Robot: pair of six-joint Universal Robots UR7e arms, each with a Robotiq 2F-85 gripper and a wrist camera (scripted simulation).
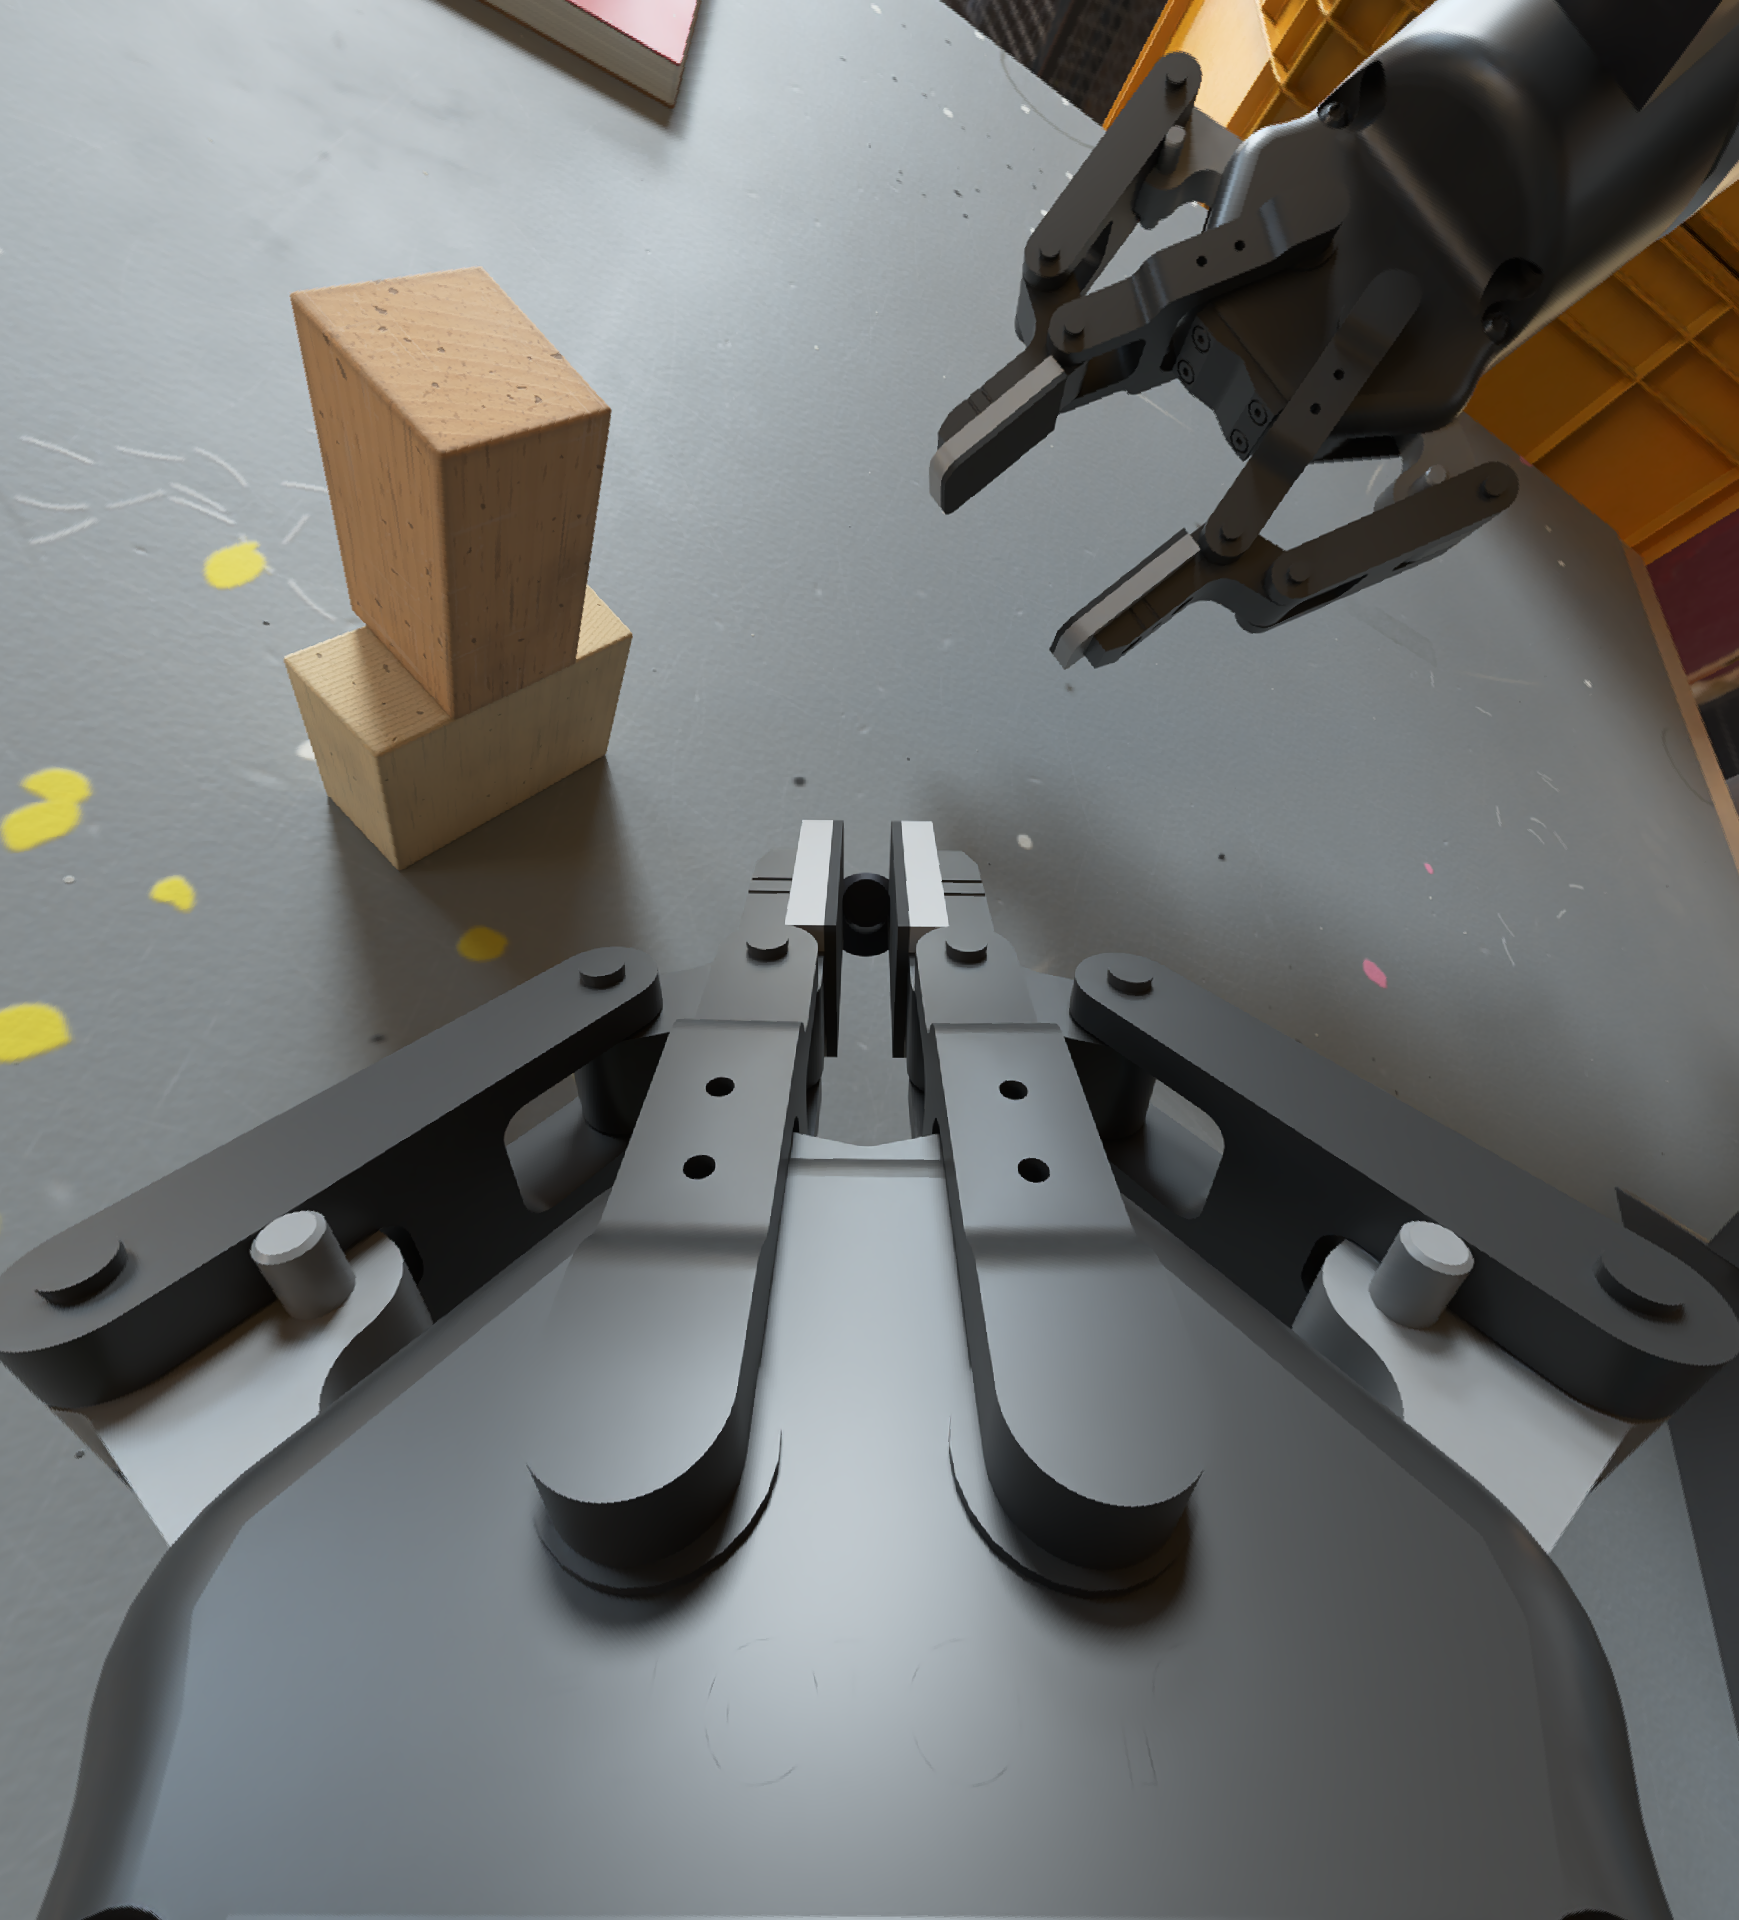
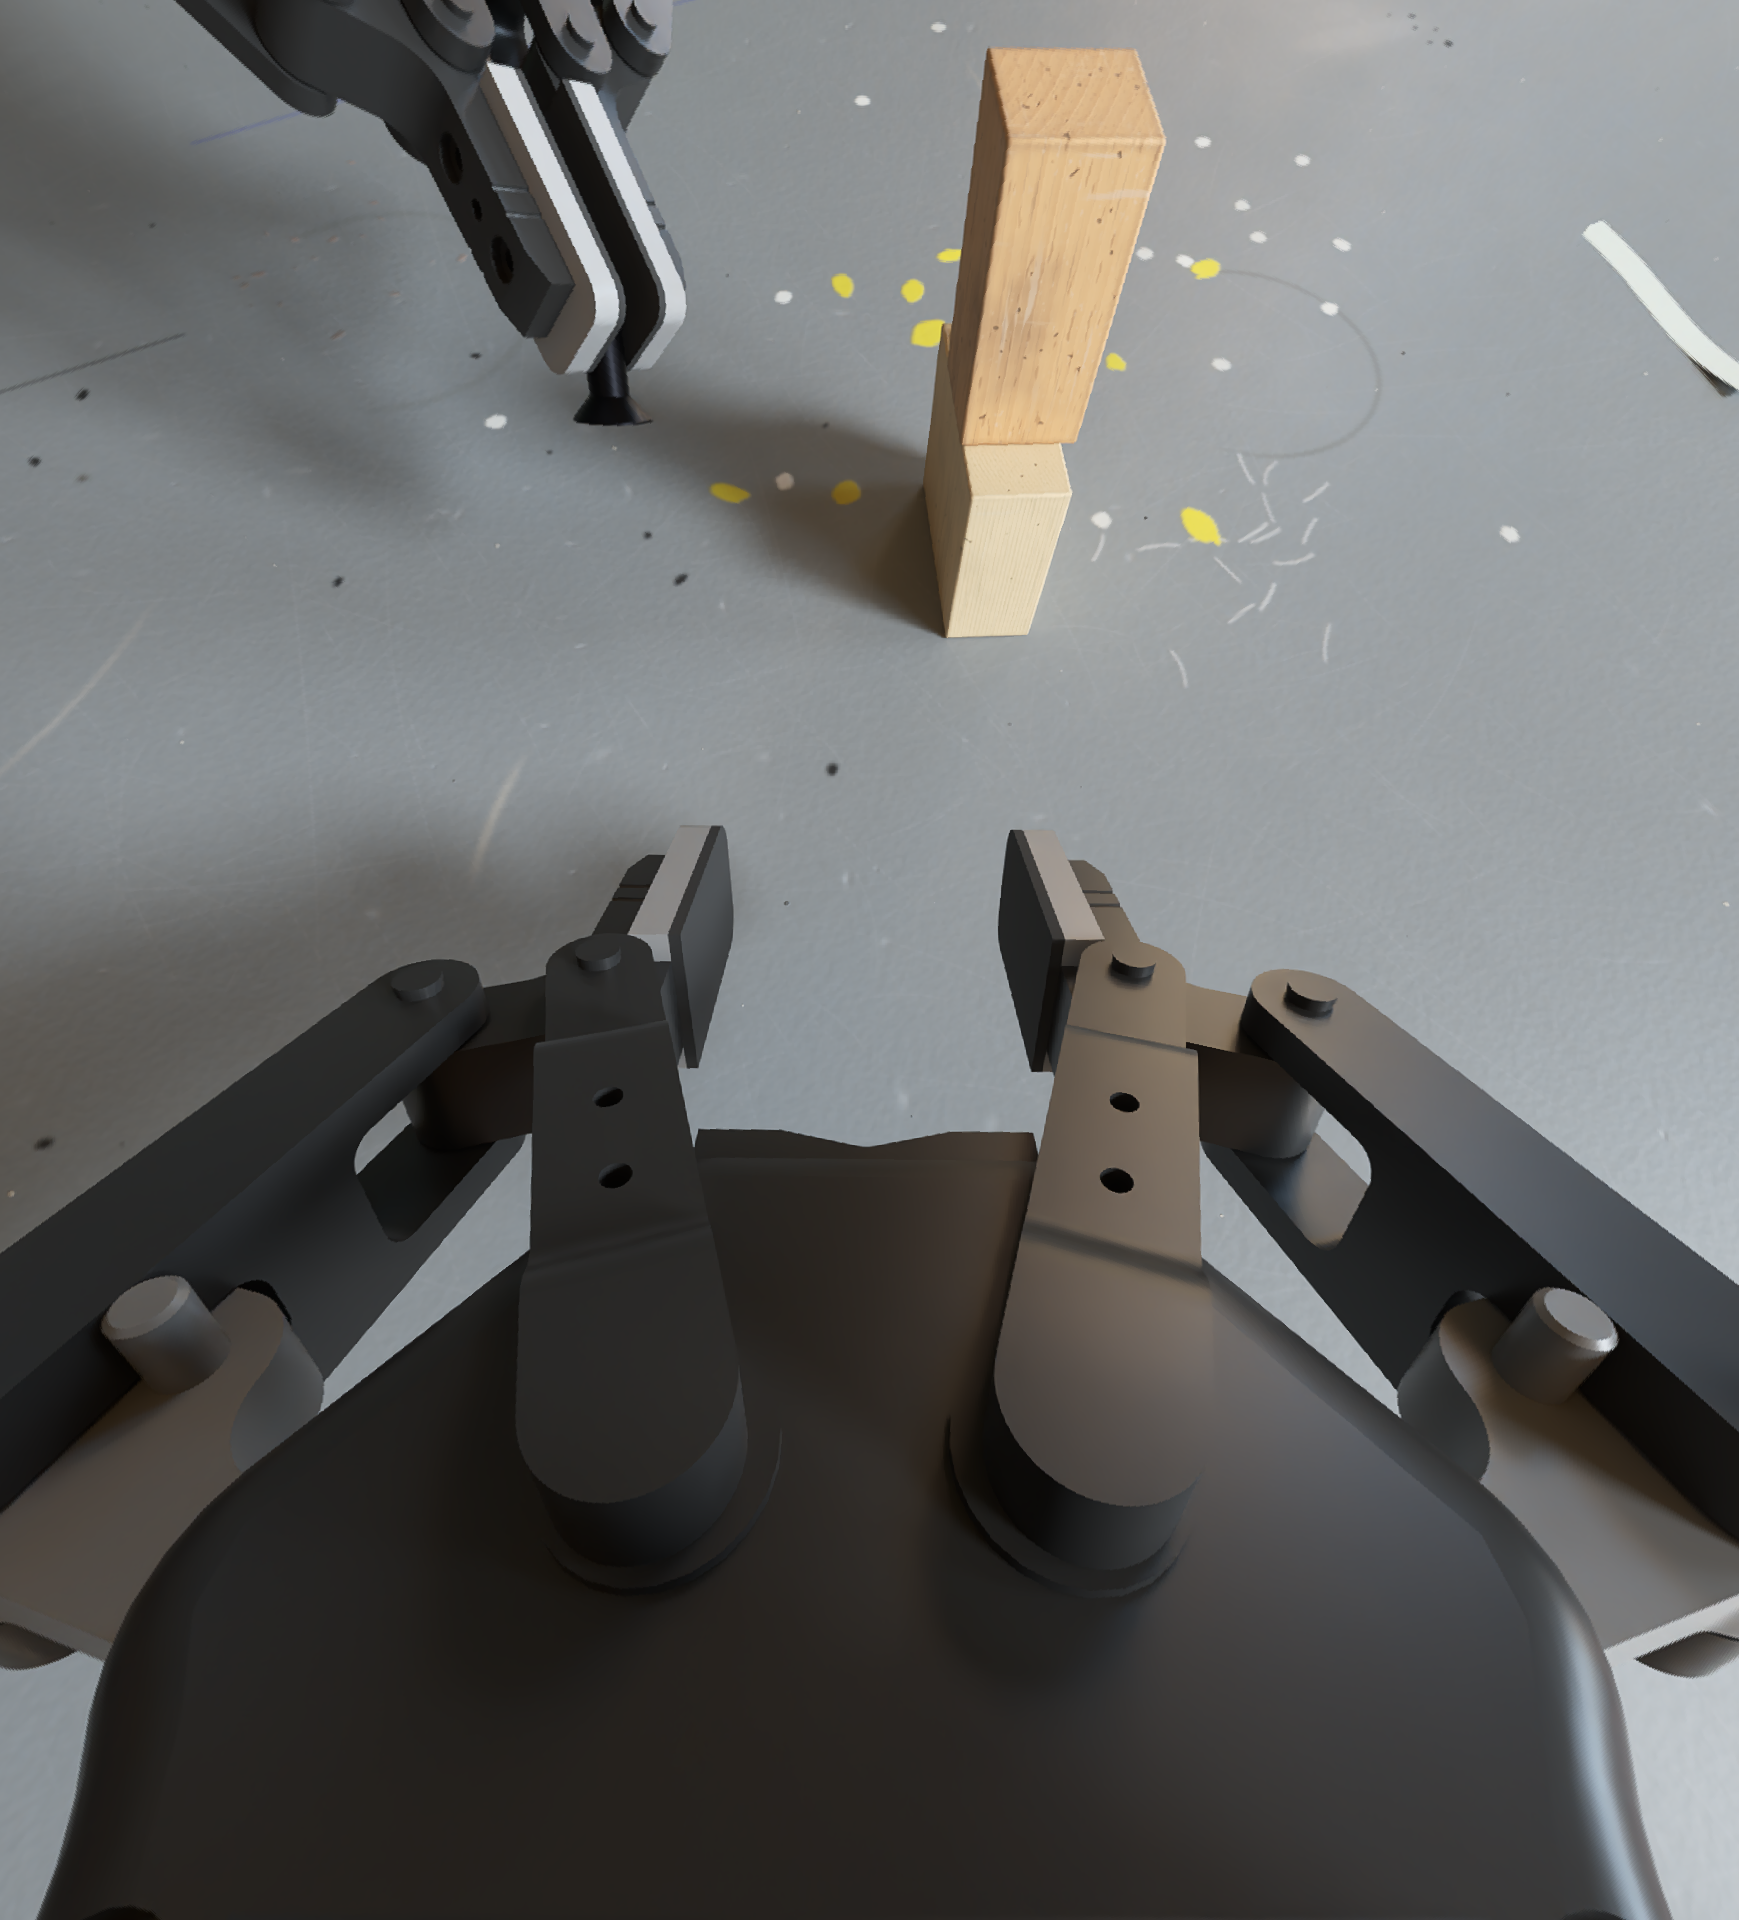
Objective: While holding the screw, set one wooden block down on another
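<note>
A tall brown wooden block (image 1: 460,468) stands upright on a pale wooden block (image 1: 470,748) on the grey table, up and left of my left gripper. The stack shows in the right wrist view too, brown block (image 2: 1052,249) on pale block (image 2: 1000,540). My left gripper (image 1: 865,883) is shut on a black screw (image 1: 863,914); in the right wrist view this gripper (image 2: 616,343) holds the screw (image 2: 613,400) head down just above the table. My right gripper (image 2: 863,883) is open and empty, away from the stack; it also shows in the left wrist view (image 1: 1021,551).
A red-covered book (image 1: 605,42) lies at the far edge. Yellow crates (image 1: 1675,343) stand beyond the table's right edge. A white strip (image 2: 1675,312) lies at the right. Yellow and white paint spots (image 1: 13,1029) dot the table.
</note>
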